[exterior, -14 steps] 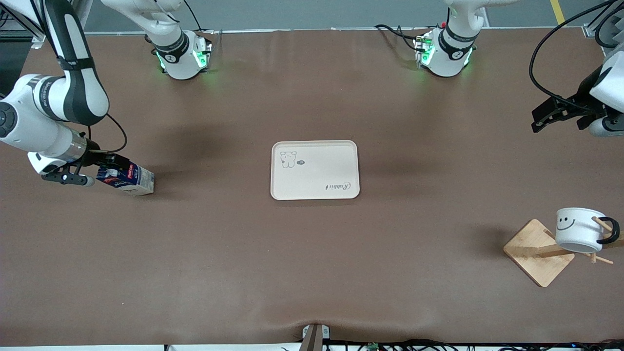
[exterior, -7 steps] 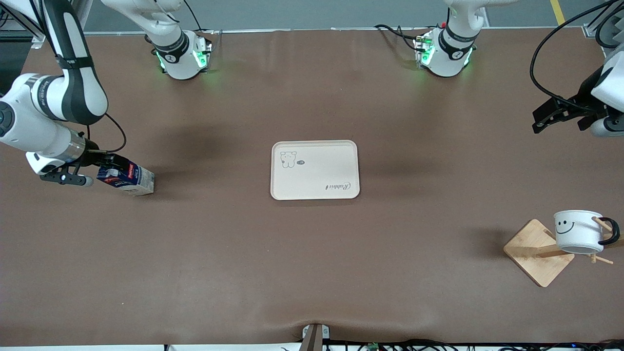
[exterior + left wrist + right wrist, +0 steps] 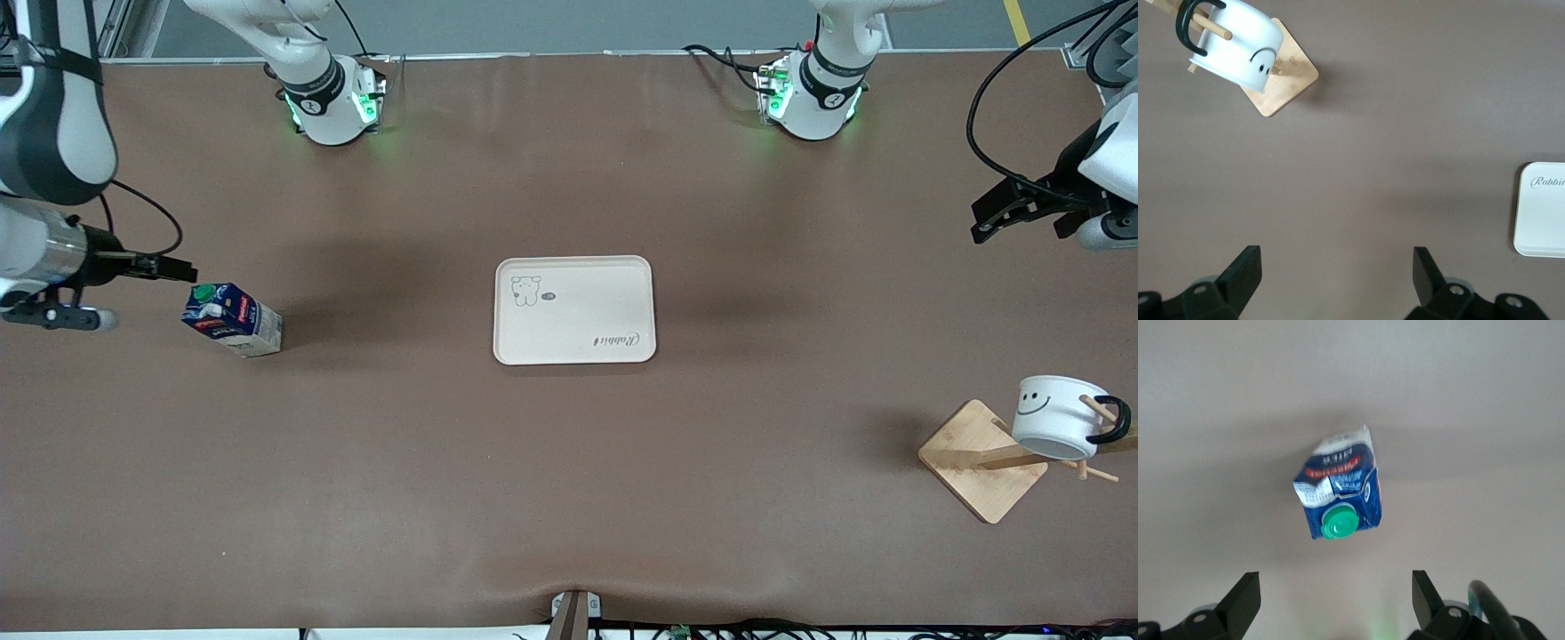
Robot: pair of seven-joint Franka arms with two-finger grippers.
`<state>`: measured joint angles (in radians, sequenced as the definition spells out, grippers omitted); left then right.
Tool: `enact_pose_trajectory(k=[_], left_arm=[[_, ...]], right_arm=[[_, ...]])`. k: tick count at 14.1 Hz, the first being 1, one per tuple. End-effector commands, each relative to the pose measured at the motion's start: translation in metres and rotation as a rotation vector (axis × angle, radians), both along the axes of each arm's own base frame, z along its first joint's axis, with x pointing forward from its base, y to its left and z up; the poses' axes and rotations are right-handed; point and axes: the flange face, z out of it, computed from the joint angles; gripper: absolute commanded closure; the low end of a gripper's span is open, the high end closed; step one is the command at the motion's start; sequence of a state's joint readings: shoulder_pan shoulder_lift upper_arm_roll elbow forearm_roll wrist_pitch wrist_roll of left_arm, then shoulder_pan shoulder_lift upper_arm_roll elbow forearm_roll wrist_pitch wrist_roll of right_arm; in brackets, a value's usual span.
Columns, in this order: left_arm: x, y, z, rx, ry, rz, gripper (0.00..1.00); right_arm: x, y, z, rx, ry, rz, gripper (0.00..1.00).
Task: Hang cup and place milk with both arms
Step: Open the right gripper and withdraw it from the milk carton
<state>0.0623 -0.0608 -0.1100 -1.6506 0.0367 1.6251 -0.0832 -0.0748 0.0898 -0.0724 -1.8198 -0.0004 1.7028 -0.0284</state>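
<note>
Milk (image 3: pixel 233 318): small dark-blue carton, green round screw cap on top, red-and-white label marks on its sides, pale lower end; it stands on the brown table (image 3: pixel 569 462) toward the right arm's end, level with the tray (image 3: pixel 574 309) and well apart from it. In the right wrist view the carton (image 3: pixel 1339 491) is seen cap-first, its top panel slightly creased. Right gripper (image 3: pixel 173 265) hangs over the table just beside the carton's cap, fingers spread wide, nothing between them; both fingers (image 3: pixel 1245 600) frame bare table in its wrist view. Cup (image 3: pixel 1058 416): small white round mug, black smiley face on its side, black loop handle; it hangs by the handle on a peg of the wooden rack (image 3: pixel 982 460), which stands toward the left arm's end, nearer the front camera than the tray. In the left wrist view the cup (image 3: pixel 1245 45) hangs tilted above the rack's square base (image 3: pixel 1288 83). Left gripper (image 3: pixel 1000 213) is up over the table at the left arm's end, fingers (image 3: pixel 1241 273) wide apart, holding nothing. Tray: cream, rounded corners, small animal drawing and script lettering, nothing on it.
</note>
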Motion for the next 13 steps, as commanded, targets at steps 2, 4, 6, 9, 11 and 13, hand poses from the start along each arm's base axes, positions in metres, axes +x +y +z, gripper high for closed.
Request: enact_pose_trajectory(k=[2,4,6,9,11,13], left_arm=[[-0.007,0.000,0.009,0.007,-0.020,-0.008,0.00],[-0.007,0.000,0.009,0.007,-0.017,-0.011,0.00],[-0.007,0.000,0.009,0.007,-0.015,-0.012,0.00],[-0.007,0.000,0.007,0.007,-0.010,-0.014,0.00],[-0.006,0.001,0.005,-0.018,-0.006,-0.008,0.00],[-0.003,0.003,0.004,-0.023,-0.009,-0.003,0.00]], right_arm=[[0.041,0.019,0.086,-0.022,-0.171,0.040,0.00],[0.057,0.024,0.116,-0.031,-0.243,0.052,0.00],[0.057,0.027,0.152,-0.050,-0.307,0.062,0.00],[0.051,0.030,0.210,-0.055,-0.410,0.064,0.00],[0.026,0.042,0.216,-0.045,-0.313,0.076,0.00],[-0.004,0.045,0.218,-0.029,-0.237,0.088,0.00]])
